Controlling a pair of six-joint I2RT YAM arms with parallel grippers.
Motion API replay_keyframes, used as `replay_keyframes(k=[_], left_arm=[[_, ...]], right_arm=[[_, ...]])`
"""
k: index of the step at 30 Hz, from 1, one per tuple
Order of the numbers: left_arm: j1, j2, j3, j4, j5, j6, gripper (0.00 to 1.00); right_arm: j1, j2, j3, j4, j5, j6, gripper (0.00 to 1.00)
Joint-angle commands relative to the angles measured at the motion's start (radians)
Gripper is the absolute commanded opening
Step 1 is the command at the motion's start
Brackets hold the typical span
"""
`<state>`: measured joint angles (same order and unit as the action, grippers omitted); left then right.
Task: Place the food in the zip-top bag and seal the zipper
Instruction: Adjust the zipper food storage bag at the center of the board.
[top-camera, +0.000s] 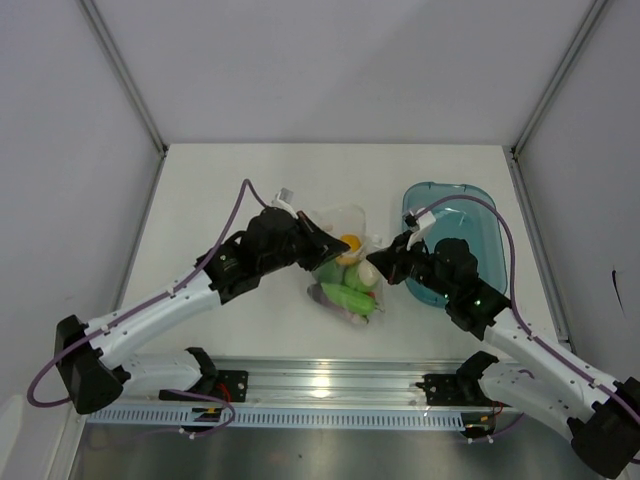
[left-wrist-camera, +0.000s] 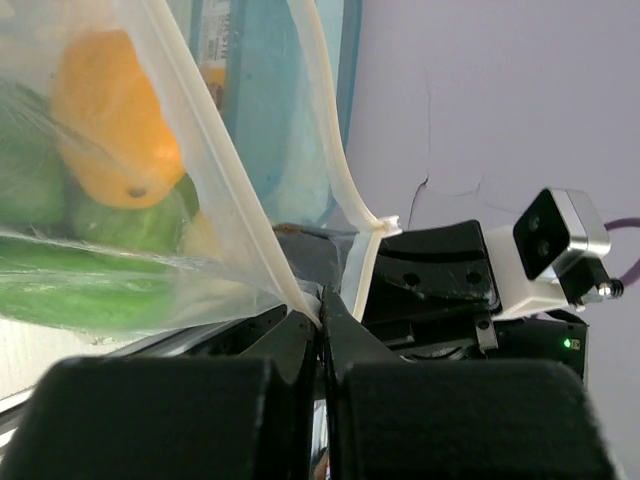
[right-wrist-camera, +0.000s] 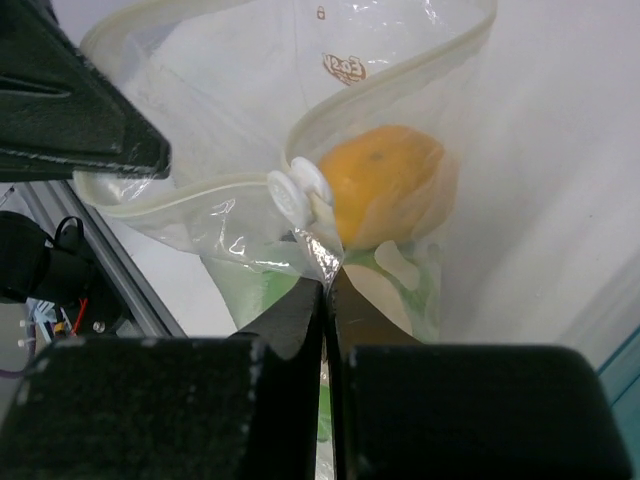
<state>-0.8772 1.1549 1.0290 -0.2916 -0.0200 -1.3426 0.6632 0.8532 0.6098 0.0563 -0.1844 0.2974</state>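
The clear zip-top bag (top-camera: 348, 262) lies mid-table between both grippers, with the food inside: an orange fruit (top-camera: 349, 243), green pieces (top-camera: 352, 297) and a purple piece at its near end. My left gripper (top-camera: 325, 248) is shut but empty, over the bag's open mouth. My right gripper (top-camera: 375, 263) is shut on the bag's right side, just below the white slider tab (right-wrist-camera: 300, 185). In the right wrist view the bag mouth gapes open above the orange fruit (right-wrist-camera: 385, 185). In the left wrist view the orange fruit (left-wrist-camera: 110, 120) and green pieces (left-wrist-camera: 80, 280) show through the film.
A teal-blue translucent tray (top-camera: 478, 222) stands right of the bag, behind my right arm. A metal rail (top-camera: 320, 385) runs along the near edge. Grey walls enclose the table at the back and both sides.
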Motion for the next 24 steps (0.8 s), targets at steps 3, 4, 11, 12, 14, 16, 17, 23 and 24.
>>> replay_keyframes(k=[3, 4, 11, 12, 14, 16, 17, 23, 24], left_arm=[[0.073, 0.029, -0.007, 0.066, 0.098, 0.028, 0.23], [0.089, 0.034, -0.004, 0.072, 0.126, 0.055, 0.28], [0.199, 0.065, 0.074, 0.071, 0.226, 0.330, 0.47], [0.199, 0.060, 0.081, 0.060, 0.227, 0.379, 0.53], [0.199, 0.029, 0.082, 0.052, 0.223, 0.491, 0.58], [0.199, -0.019, 0.042, 0.104, 0.242, 0.575, 0.62], [0.199, -0.035, 0.020, 0.126, 0.255, 0.603, 0.63], [0.198, -0.127, -0.026, 0.258, 0.463, 0.795, 0.68], [0.198, -0.142, -0.029, 0.265, 0.462, 0.815, 0.69]], right_arm=[[-0.011, -0.003, 0.079, -0.027, -0.131, -0.058, 0.00], [-0.014, -0.005, 0.084, -0.036, -0.147, -0.063, 0.00], [-0.014, -0.026, 0.081, -0.119, -0.254, -0.073, 0.00], [-0.016, -0.031, 0.081, -0.125, -0.265, -0.075, 0.00], [-0.023, -0.037, 0.079, -0.153, -0.296, -0.081, 0.00], [-0.036, -0.040, 0.080, -0.170, -0.332, -0.086, 0.00], [-0.042, -0.040, 0.082, -0.183, -0.349, -0.089, 0.00], [-0.062, -0.062, 0.122, -0.203, -0.417, -0.055, 0.00], [-0.062, -0.069, 0.126, -0.196, -0.424, -0.031, 0.00]])
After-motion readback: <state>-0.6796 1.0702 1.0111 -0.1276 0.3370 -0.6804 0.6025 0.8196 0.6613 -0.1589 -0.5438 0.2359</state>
